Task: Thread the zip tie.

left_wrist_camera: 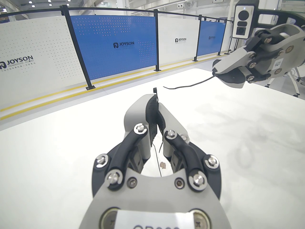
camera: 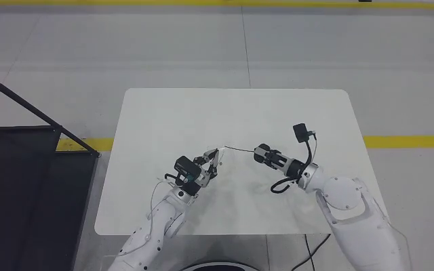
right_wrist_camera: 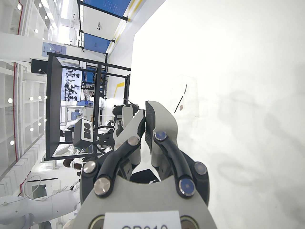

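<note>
The zip tie (camera: pixel 237 148) is a thin black strand hanging in the air between my two grippers over the middle of the white table (camera: pixel 271 115). My left gripper (camera: pixel 212 157) (left_wrist_camera: pixel 155 101) is shut on the head end. The small square head (left_wrist_camera: pixel 155 89) pokes up past the fingertips, and a thin strand (left_wrist_camera: pixel 157 154) hangs below them. My right gripper (camera: pixel 259 150) (left_wrist_camera: pixel 218 72) (right_wrist_camera: pixel 147 106) is shut on the tail (left_wrist_camera: pixel 188 86). The tail's free tip points at the head, a short gap away from it.
A small brown mark (left_wrist_camera: pixel 163 165) lies on the table under my left gripper. A black framed stand (camera: pixel 34 176) is off the table's left edge. Bare tabletop lies all around both arms.
</note>
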You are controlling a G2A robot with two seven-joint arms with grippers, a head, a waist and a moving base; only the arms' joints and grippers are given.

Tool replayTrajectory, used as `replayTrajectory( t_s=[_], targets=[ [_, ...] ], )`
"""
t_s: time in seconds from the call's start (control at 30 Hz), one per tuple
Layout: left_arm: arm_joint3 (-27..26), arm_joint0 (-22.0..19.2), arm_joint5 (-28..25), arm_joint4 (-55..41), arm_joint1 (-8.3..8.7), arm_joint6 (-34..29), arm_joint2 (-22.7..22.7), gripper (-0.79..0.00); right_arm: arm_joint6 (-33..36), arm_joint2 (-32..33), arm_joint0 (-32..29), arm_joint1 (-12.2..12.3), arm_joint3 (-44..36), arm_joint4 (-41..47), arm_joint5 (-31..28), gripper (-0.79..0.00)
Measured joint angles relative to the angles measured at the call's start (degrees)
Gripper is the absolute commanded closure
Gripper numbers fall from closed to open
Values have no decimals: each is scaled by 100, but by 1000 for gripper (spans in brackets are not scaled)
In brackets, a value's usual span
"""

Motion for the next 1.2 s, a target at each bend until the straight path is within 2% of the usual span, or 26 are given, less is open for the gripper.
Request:
replayTrajectory(
  t_s=[0.27, 0.47, 1.2],
  targets=[
    [0, 0, 0, 0, 0, 0, 0, 0, -34, 141, -382, 21, -300, 183, -26, 0],
    [0, 0, 0, 0, 0, 0, 0, 0, -51, -1, -262, -10, -289, 273, 215, 0],
    [0, 0, 0, 0, 0, 0, 0, 0, -71, -193, -35, -67, -113, 423, 311, 0]
  ],
)
